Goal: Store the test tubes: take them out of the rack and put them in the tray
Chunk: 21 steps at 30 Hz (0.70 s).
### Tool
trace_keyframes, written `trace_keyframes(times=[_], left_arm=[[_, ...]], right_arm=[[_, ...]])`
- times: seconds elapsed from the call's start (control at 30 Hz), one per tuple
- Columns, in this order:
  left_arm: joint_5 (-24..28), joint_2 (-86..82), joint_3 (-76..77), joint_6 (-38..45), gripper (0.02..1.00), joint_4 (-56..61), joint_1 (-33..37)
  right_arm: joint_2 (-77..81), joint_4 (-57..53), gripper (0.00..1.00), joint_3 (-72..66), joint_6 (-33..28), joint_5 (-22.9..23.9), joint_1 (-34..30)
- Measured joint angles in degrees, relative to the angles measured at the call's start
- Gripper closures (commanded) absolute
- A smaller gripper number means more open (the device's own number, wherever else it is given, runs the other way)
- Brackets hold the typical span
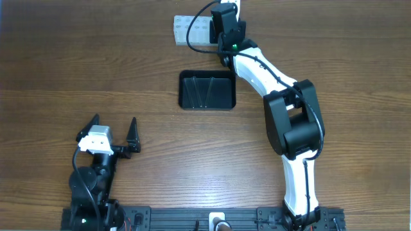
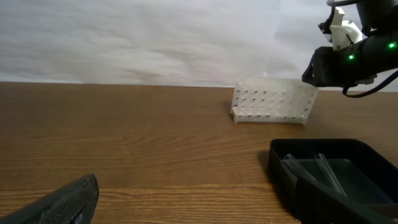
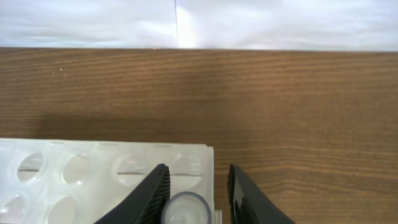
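Test tube (image 3: 185,208) upright in rack (image 3: 102,186), mouth up

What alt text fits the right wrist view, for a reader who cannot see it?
The right gripper is open, its black fingers either side of a clear test tube standing at the end of a white rack. A brown wooden table lies beyond.

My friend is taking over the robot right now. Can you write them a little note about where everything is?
Left gripper: open, empty, over the table near its own base.
Right gripper: open, fingers either side of a test tube at the end of the rack, apparently not clamped.
Done: two tubes lie in the black tray.
Left: grip that tube, lift it, lay it in the tray. The other rack holes in sight look empty.
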Motion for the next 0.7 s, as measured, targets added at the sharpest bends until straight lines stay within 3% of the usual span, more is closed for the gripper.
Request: trace_keyframes(times=[0.27, 0.43, 0.7], left_arm=[[0.0, 0.0, 0.0, 0.0, 0.018, 0.0, 0.0], [0.0, 0.0, 0.0, 0.0, 0.018, 0.0, 0.0], [0.0, 0.0, 0.0, 0.0, 0.020, 0.0, 0.0]], right_arm=[[0.0, 1.2, 0.750, 0.0, -1.4, -1.0, 0.0], [0.0, 1.2, 0.855, 0.0, -2.0, -1.2, 0.0], [0.0, 1.4, 0.890, 0.0, -2.0, -1.2, 0.1]])
